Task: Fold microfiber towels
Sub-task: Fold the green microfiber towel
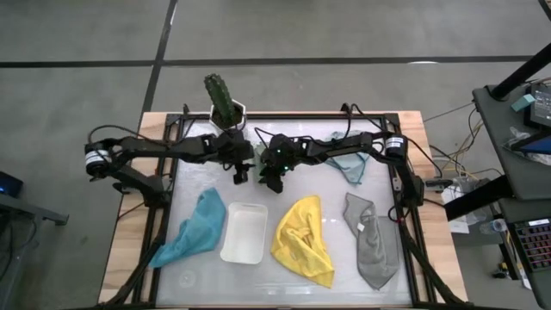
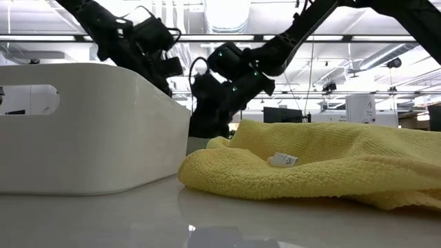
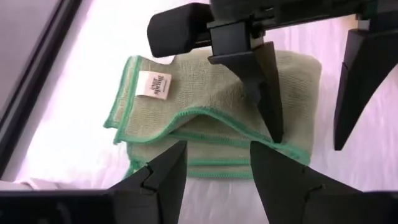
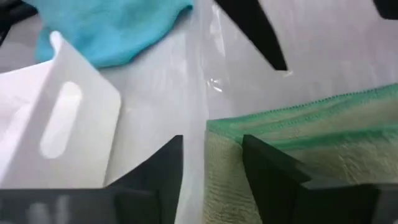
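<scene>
Yellow towel [image 2: 324, 165] front; both grippers over green towel [image 3: 217, 118].

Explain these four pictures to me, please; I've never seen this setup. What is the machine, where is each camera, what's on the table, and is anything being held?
It is a robot with two dark arms at a white table, each ending in a two-finger gripper. One camera looks straight down, one sits at table height, and one rides on each wrist.

From above, the left gripper and right gripper meet near the table's middle. The wrist cameras show what lies under them: a pale green towel, already folded in layers. Both grippers' fingers stand apart and grip nothing; the right gripper's fingers sit at the towel's edge.

Waiting unfolded are a teal towel, a yellow towel, a grey towel and a light blue towel. A white tray lies between teal and yellow, and a potted plant stands at the far edge.
</scene>
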`<state>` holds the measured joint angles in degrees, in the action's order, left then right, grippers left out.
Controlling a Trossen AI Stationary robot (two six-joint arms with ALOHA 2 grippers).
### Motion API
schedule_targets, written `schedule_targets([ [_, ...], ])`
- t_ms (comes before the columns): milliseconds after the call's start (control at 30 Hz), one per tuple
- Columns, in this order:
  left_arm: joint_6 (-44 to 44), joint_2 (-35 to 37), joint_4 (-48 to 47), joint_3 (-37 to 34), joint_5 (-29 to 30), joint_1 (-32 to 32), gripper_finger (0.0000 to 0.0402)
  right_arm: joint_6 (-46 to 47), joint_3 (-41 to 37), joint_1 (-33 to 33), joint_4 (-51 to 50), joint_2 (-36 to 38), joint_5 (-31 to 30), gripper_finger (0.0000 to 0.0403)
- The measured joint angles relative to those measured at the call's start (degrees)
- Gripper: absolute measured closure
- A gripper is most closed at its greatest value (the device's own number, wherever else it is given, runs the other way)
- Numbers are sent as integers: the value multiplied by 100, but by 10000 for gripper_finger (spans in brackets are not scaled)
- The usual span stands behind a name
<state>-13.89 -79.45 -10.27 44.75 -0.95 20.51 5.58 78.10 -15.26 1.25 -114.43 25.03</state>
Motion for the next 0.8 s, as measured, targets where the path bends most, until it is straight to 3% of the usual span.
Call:
schedule_targets([
  [200,298,82,-47,-13,-125,0,240,-425,114,-1,-561,351,-17,221],
  [467,1049,-219,-107,-15,-673,-72,240,-1283,11,-36,-1577,1154,-363,233],
  [800,1654,-870,277,17,-1352,-182,240,-1702,-463,-521,-1126,1176,-714,241],
])
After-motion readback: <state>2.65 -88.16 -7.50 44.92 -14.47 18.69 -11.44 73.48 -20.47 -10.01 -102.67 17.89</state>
